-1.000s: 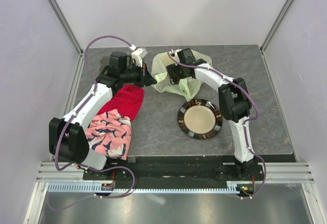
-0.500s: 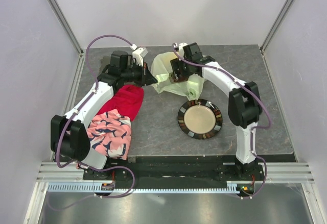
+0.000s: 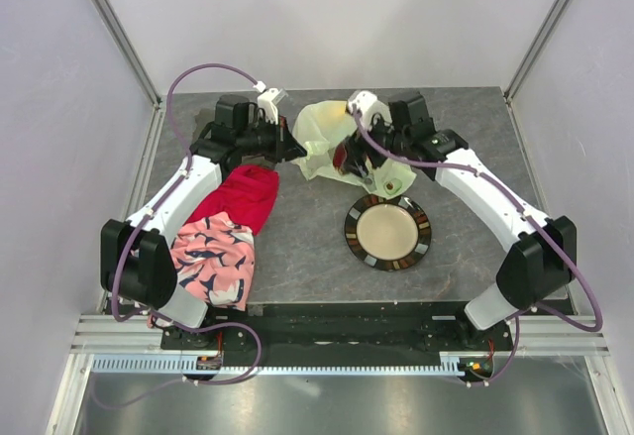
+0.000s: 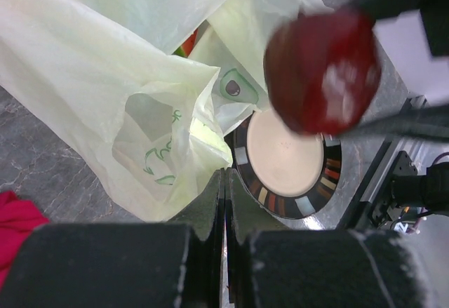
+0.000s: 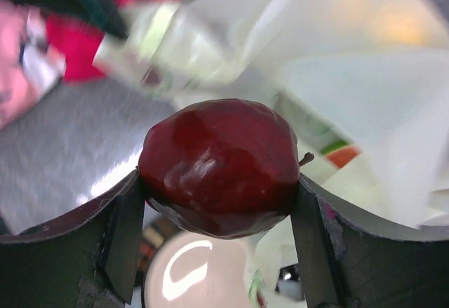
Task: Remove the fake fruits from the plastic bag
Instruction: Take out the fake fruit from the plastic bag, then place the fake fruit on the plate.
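Observation:
The pale-green plastic bag lies crumpled at the back of the table, its mouth toward the plate. My left gripper is shut on the bag's left edge, and the film bunches at its fingertips. My right gripper is shut on a dark red apple, held in the air just outside the bag's mouth and above the plate's far rim. From the left wrist the apple hangs over the plate. A red and green fruit piece shows inside the bag.
A round dark-rimmed plate with a cream centre sits in front of the bag. A red cloth and a pink patterned cloth lie at the left under my left arm. Walls enclose the table.
My right gripper has closed on the apple and drawn it out of the bag, upward. The left gripper has stayed on the bag.

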`<state>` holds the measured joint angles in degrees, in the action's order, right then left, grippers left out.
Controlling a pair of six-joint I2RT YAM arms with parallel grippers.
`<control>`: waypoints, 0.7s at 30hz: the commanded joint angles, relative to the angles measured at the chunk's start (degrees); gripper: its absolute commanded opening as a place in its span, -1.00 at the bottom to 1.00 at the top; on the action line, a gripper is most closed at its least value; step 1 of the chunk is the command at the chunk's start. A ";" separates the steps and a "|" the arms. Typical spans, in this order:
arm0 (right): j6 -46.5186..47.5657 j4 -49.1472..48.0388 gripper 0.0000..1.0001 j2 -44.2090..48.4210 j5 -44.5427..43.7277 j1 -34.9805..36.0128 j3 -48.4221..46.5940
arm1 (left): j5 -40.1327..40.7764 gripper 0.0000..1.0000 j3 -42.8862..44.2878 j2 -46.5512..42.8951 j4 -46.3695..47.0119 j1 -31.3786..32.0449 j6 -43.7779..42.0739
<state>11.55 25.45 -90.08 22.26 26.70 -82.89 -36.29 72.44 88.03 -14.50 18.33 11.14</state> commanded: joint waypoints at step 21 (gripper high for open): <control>35.03 16.30 -0.22 -6.77 -1.61 7.76 13.38 | 0.52 -0.97 1.12 -0.93 2.72 -0.13 1.35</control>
<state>44.40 42.57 -94.70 22.06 34.28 -68.77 -36.10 72.58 88.20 -14.28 18.33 11.55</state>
